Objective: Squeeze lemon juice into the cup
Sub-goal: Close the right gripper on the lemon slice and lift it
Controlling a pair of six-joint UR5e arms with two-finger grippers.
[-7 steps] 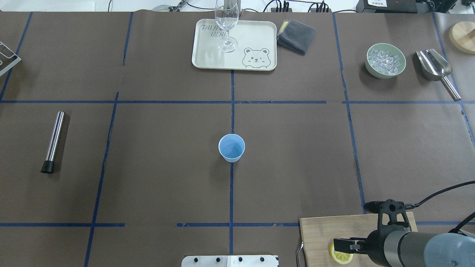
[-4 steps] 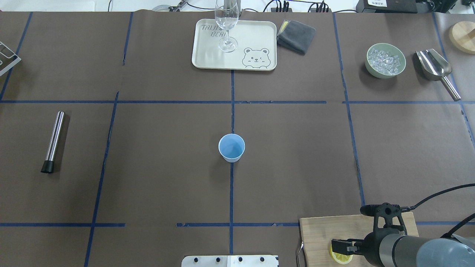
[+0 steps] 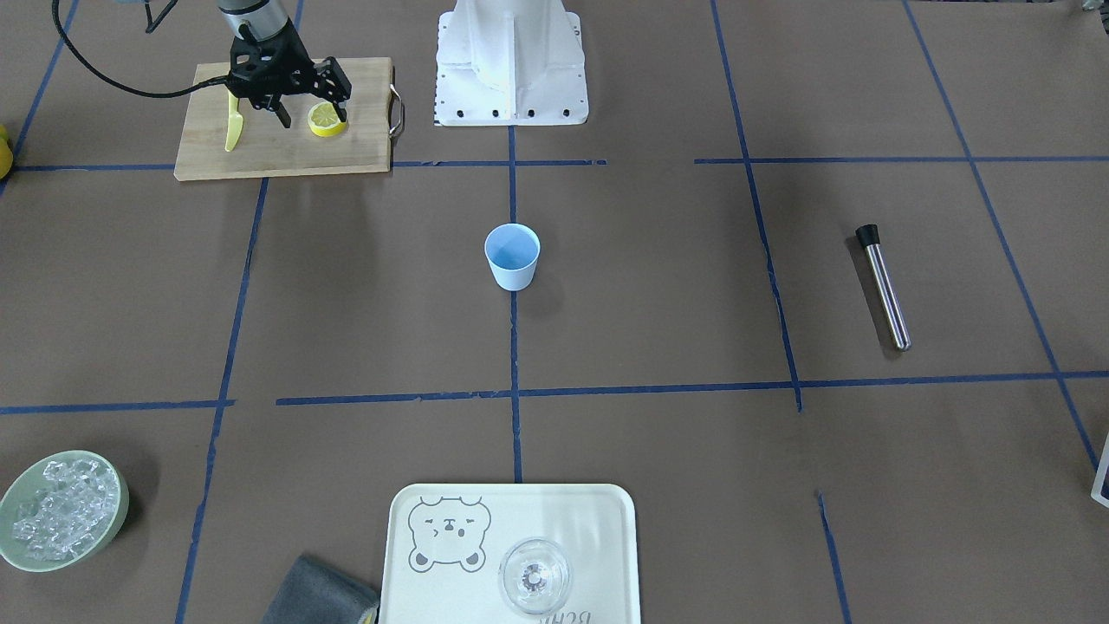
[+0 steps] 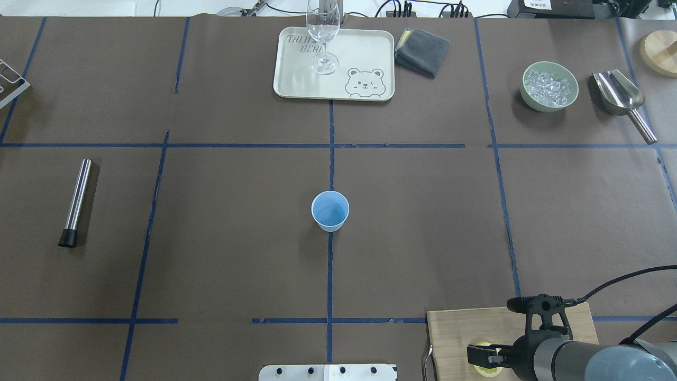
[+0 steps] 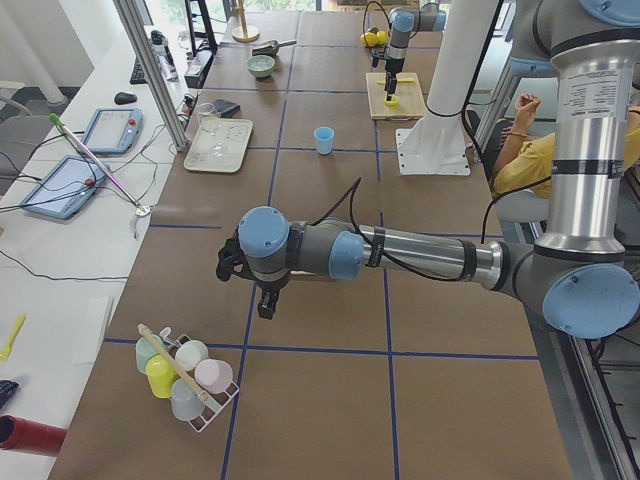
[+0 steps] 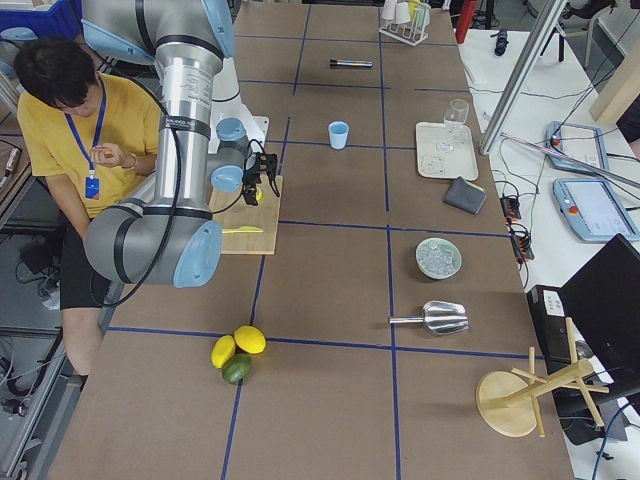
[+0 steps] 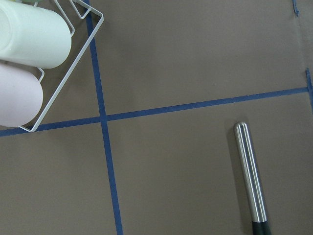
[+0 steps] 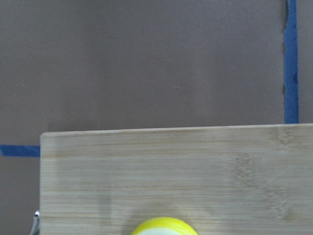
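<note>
The lemon slice [image 3: 327,120] lies on a wooden cutting board [image 3: 277,152] at the robot's right near edge. My right gripper [image 3: 312,113] is open and points down over the slice, a finger on either side of it. In the overhead view the right gripper [image 4: 484,355] hides most of the slice [image 4: 485,368]. The right wrist view shows only the slice's yellow rim [image 8: 164,226]. The light-blue cup [image 4: 330,210] stands upright at the table's middle, far from both grippers. My left gripper [image 5: 265,303] hangs over the table's left end; it is open.
A yellow knife [image 3: 232,126] lies on the board beside the gripper. A steel rod [image 4: 75,202] lies at the left. At the far side are a tray [image 4: 365,53] with a glass [image 4: 322,32], a grey cloth [image 4: 422,50], a bowl of ice [image 4: 549,86] and a scoop [image 4: 621,98].
My right gripper has barely moved and is still over the lemon slice. The cup has not moved.
</note>
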